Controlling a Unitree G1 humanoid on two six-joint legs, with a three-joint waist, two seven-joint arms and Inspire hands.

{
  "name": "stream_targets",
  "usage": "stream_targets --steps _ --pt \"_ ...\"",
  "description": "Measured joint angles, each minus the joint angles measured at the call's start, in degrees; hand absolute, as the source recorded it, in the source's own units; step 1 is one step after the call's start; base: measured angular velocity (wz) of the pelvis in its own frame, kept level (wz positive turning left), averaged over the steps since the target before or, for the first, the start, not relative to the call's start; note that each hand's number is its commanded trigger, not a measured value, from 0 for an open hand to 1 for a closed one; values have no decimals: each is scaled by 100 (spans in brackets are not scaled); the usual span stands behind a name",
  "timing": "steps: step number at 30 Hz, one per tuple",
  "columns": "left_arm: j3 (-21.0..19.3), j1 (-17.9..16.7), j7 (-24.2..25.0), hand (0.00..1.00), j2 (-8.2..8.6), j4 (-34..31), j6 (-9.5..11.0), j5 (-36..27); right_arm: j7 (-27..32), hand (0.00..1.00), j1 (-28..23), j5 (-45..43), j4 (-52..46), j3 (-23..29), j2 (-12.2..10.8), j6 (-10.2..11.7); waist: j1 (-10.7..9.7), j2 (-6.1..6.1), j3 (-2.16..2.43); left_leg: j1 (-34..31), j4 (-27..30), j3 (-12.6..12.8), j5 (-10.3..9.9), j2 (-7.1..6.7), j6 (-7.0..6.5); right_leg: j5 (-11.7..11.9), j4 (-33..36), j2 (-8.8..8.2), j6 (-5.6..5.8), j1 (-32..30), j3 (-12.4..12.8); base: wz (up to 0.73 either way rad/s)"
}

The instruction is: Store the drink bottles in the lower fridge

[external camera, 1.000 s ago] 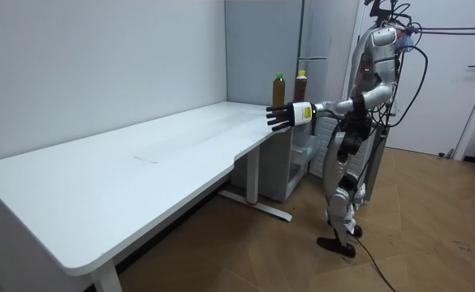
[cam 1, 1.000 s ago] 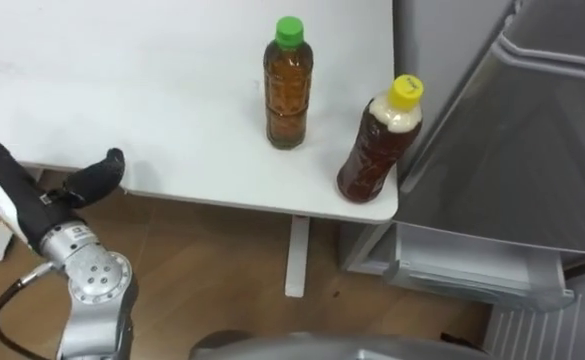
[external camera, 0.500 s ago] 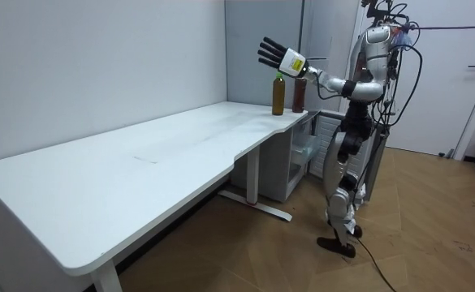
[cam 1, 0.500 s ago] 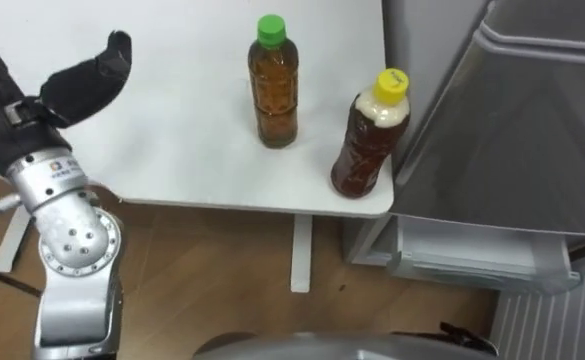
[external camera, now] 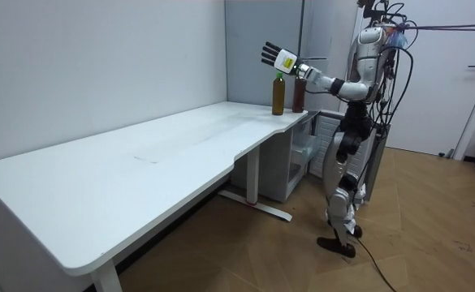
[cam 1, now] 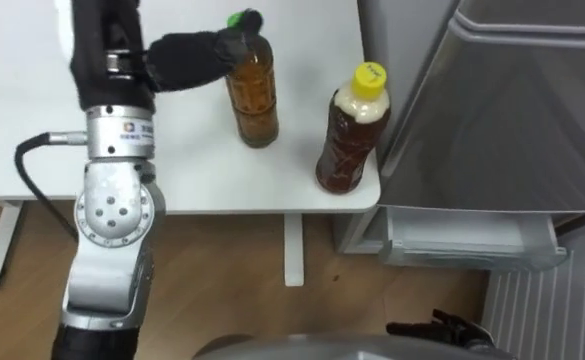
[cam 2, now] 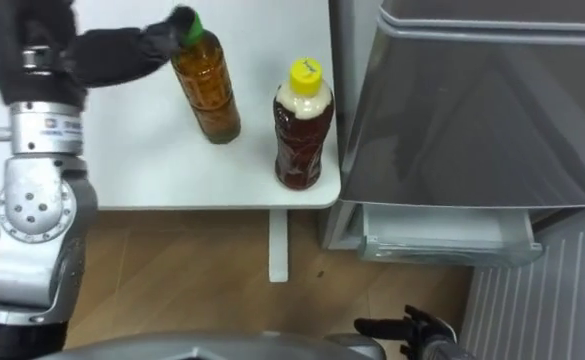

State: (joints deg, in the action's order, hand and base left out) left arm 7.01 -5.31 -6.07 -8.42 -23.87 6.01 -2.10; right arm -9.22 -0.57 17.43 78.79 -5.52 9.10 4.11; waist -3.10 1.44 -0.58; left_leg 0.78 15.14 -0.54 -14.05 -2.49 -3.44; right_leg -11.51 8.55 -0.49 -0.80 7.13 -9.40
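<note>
White table (cam 1: 202, 170) carries two brown drinks near its corner beside the grey fridge (cam 1: 492, 110): the green-capped bottle (cam 1: 253, 95) and the yellow-capped bottle (cam 1: 350, 135), both upright and apart. The left hand (cam 1: 107, 45) is above the table with straight, spread fingers and holds nothing. Its thumb reaches to the green cap, and I cannot tell if it touches.

The tabletop (cam 1: 32, 150) is smooth, matt white. The green-capped bottle (cam 1: 253, 98) and the yellow-capped bottle (cam 1: 348, 140) at the tabletop's front right corner are clear, glossy plastic with smooth plastic caps. The left hand (cam 1: 184, 57) looks matt black and cloth-like, and the wrist below it is dull silvery metal. The fridge (cam 1: 512, 120) has a smooth grey front with a soft sheen. The floor (cam 1: 232, 290) is brown wood grain.
</note>
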Motion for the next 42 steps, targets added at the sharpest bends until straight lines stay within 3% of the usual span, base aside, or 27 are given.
stream_targets --steps 4,11,14,18,23,29,38,42 --pt "23 93 586 0 -5 -1 -129 -483 -21 0 6 2 -18 0 0 0 -110 -5 5 -2 13 8 0 -1 -1 0 6 -5 0 -29 21 -1" --pt "186 114 1269 0 -33 -106 -309 -526 -20 0 51 -23 -24 -3 19 -47 -174 -63 35 -18 17 13 -1 6 -1 0 10 7 0 -27 77 0" --pt "270 300 1590 0 -32 -106 -421 -573 -21 0 61 -23 -21 -4 26 -49 -202 -84 34 -32 14 21 -2 11 1 0 18 13 0 -25 96 0" --pt "357 522 1923 0 -29 -107 -446 -859 -21 0 55 -21 -21 -12 70 -53 -208 -146 66 -12 13 47 -2 10 0 0 20 12 0 -26 127 -2" --pt "400 552 2162 0 -9 -111 -510 -968 -6 0 51 -22 -21 -19 81 -54 -210 -165 72 -4 15 66 -1 18 0 0 18 16 0 -28 141 -1" --pt "526 551 2445 0 -29 -111 -571 -990 41 0 116 -22 -20 -243 95 -54 -201 -120 41 0 14 85 -2 23 0 0 18 16 0 -25 149 0" --pt "691 550 2679 0 -50 -103 -576 -1181 49 0 136 -17 -8 -340 97 -64 -169 -103 28 4 11 137 -4 49 4 2 19 31 -4 -29 169 -1" --pt "689 528 2692 0 -90 -87 -592 -1182 48 0 161 -11 -14 -339 97 -174 -138 -87 12 48 -28 173 -1 68 13 8 19 46 -13 -27 199 -5"
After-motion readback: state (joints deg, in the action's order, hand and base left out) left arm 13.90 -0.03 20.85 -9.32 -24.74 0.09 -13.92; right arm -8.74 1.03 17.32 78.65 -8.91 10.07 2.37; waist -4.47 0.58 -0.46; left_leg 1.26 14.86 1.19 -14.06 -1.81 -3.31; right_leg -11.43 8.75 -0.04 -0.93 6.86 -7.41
